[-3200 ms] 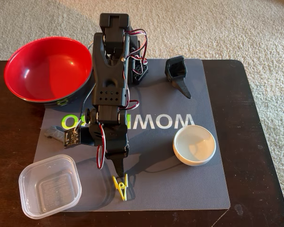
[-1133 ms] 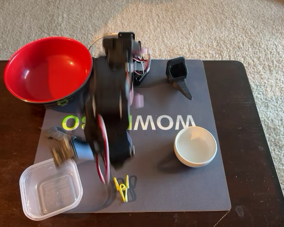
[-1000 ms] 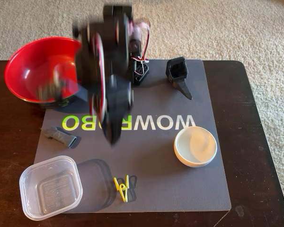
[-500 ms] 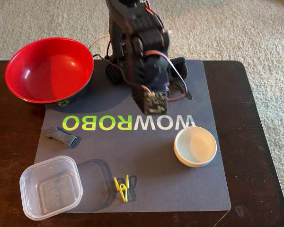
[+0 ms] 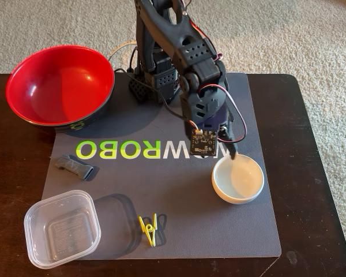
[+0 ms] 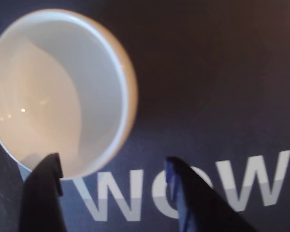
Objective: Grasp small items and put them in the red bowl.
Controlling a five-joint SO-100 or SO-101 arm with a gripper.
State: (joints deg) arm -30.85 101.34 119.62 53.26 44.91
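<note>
The black two-finger gripper [image 6: 111,166] is seen with its jaws spread apart, nothing between them, just over the near rim of the small white round bowl [image 6: 53,92]; to the left of the arm, the large glossy red bowl [image 5: 59,83] is seen on the dark table [image 5: 311,173]

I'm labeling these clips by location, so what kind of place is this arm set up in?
Most likely a home room, not a lab: a dark wooden table stands on beige carpet, with a grey WOWROBO mat laid on it and household items such as a red bowl.
</note>
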